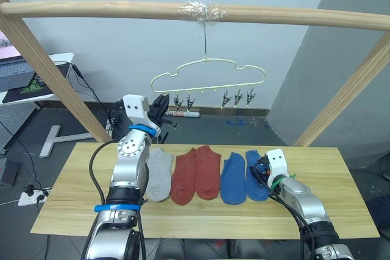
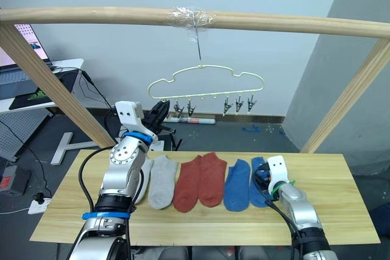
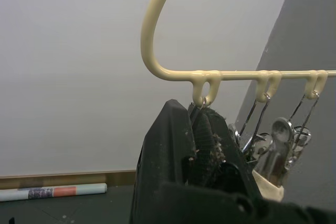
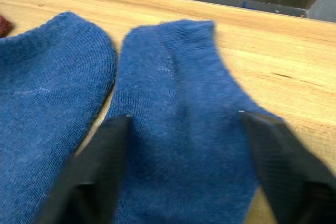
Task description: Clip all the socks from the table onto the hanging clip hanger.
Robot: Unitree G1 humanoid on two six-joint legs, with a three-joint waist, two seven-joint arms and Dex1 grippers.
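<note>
Left gripper [image 1: 162,106], fingers pressed together, raised at the leftmost clips of the clip hanger [image 1: 207,72]; its arm hides part of a grey sock [image 1: 159,173]. Red and blue socks lie on the table [image 1: 341,168]. Right gripper [image 4: 184,129], spread wide, straddles a blue sock [image 4: 181,129].

A pale grey wall [image 1: 122,53] closes the back of the room, meeting a darker grey wall [image 1: 341,59] at one side, above a dark grey floor [image 1: 207,129]. A thick wooden bar [image 1: 91,9] spans the scene on slanted wooden posts [image 1: 42,65]. A small white desk [image 1: 52,62] carries a laptop [image 1: 12,71]. A power strip [image 1: 29,197] and a rolled tube [image 1: 183,114] lie on the floor.
</note>
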